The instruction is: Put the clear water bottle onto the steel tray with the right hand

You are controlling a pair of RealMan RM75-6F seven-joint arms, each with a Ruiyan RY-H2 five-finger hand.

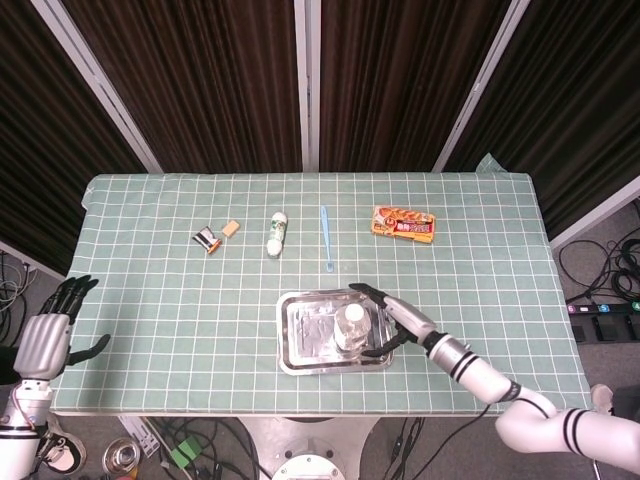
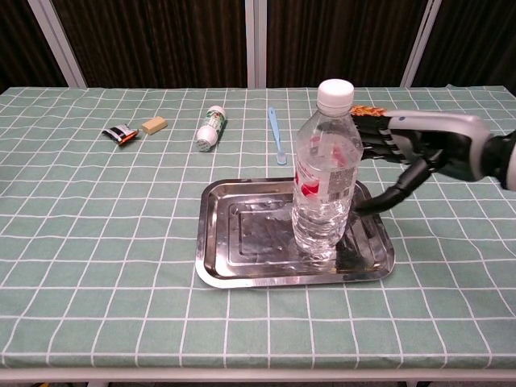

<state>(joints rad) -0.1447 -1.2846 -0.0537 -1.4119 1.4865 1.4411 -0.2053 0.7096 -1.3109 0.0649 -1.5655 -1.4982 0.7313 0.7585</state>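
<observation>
The clear water bottle (image 2: 326, 173) with a white cap stands upright on the right half of the steel tray (image 2: 242, 242). From above, the bottle (image 1: 348, 326) shows as a cap over the tray (image 1: 300, 335). My right hand (image 2: 407, 153) hangs just right of the bottle, fingers spread, holding nothing and apart from the bottle. In the head view the right hand (image 1: 398, 318) sits at the tray's right edge. My left hand (image 1: 45, 335) hangs off the table's left edge with fingers apart, empty.
Along the far side lie a small dark wrapped item (image 1: 206, 240), a tan block (image 1: 231, 229), a lying white bottle (image 1: 276, 235), a blue toothbrush (image 1: 326, 238) and an orange snack pack (image 1: 403, 224). A green checked cloth (image 1: 150, 300) covers the table.
</observation>
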